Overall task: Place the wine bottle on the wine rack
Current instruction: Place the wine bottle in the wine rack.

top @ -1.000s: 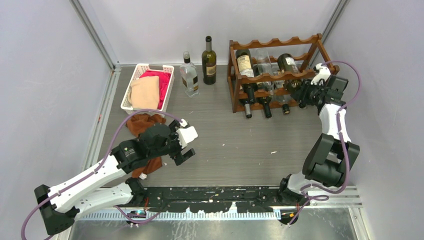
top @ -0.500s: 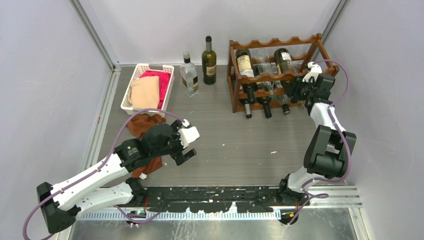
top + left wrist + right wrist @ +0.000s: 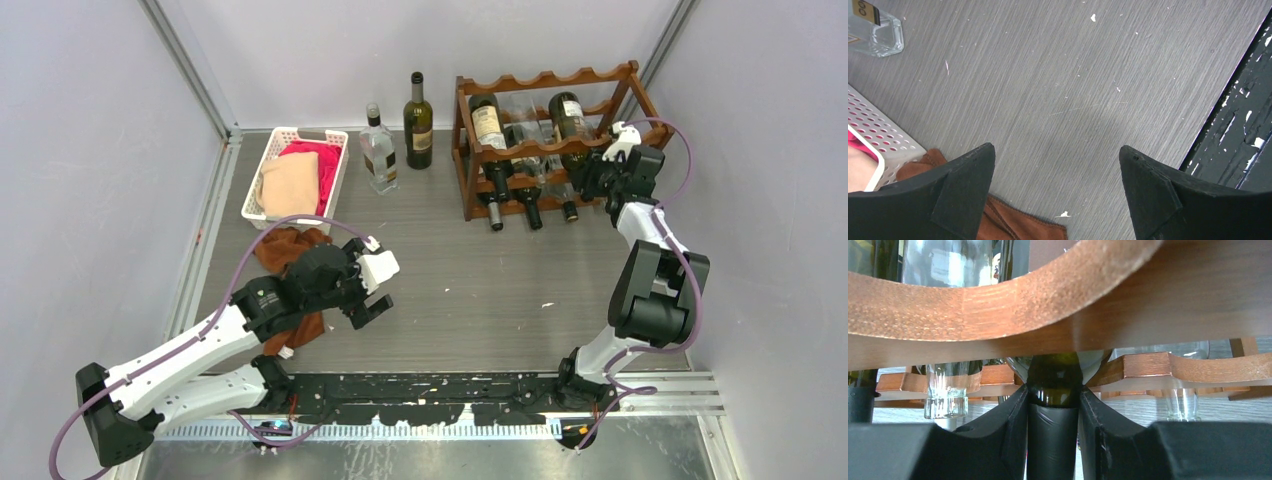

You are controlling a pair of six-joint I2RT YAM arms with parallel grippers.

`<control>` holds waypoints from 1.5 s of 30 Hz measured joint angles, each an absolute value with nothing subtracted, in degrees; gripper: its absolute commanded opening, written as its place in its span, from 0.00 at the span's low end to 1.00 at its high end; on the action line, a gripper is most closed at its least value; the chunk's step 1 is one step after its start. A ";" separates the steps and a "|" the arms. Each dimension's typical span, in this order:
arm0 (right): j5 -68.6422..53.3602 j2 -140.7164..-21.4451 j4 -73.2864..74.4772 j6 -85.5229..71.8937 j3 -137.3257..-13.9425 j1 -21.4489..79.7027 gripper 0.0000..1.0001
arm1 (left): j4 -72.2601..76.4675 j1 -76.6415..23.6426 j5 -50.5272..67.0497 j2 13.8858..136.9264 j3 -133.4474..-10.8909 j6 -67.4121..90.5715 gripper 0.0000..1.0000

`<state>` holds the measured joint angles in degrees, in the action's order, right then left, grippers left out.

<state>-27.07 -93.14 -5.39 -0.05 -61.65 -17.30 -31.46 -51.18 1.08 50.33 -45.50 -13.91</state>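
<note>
The reddish-brown wine rack (image 3: 545, 82) stands at the back right and holds several bottles. My right gripper (image 3: 597, 178) is shut on the black-foiled neck of a dark green wine bottle (image 3: 568, 118) that lies in the rack's upper tier at its right end. In the right wrist view the fingers (image 3: 1010, 435) clamp that bottle's neck (image 3: 1054, 440) just under a scalloped rail of the rack (image 3: 998, 305). My left gripper (image 3: 370, 310) is open and empty over the table's middle left; in the left wrist view the left gripper (image 3: 1056, 147) shows bare table between its fingers.
A dark bottle (image 3: 418, 120) and a clear bottle (image 3: 379, 150) stand left of the rack. A white slotted basket (image 3: 275, 140) with cloths sits at the back left. A brown cloth (image 3: 290, 250) lies under my left arm, also in the left wrist view (image 3: 1018, 225).
My right gripper has pushed the green bottle farther back into the rack's upper tier. The rack seems to have shifted back slightly. The left arm has barely moved.
</note>
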 measured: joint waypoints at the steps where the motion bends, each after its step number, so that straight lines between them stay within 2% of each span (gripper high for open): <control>1: -27.03 -93.56 -5.76 0.03 -61.76 -17.30 0.22 | -31.44 -51.11 1.08 50.35 -45.50 -13.89 0.93; 3: -26.81 -93.71 -5.76 0.30 -61.95 -17.19 0.29 | -31.44 -51.07 1.08 50.39 -45.50 -13.91 0.93; 15: -25.78 -93.65 -5.74 1.43 -61.95 -16.93 0.47 | -31.09 -51.07 1.10 50.39 -45.50 -13.91 0.93; 19: -24.95 -93.36 -7.44 1.67 -61.93 -16.84 0.51 | -31.09 -51.07 1.10 50.39 -45.50 -13.91 0.93; 28: -24.49 -93.23 -11.16 1.93 -61.93 -16.16 0.50 | -31.09 -50.98 1.13 50.39 -45.50 -13.91 0.93; 42: -24.14 -93.23 -13.72 2.31 -61.78 -16.36 0.31 | -31.09 -50.98 1.15 50.39 -45.50 -13.91 0.92; 45: -23.94 -92.79 -15.05 1.74 -61.04 -16.40 0.34 | -31.09 -50.98 1.15 50.39 -45.50 -13.91 0.92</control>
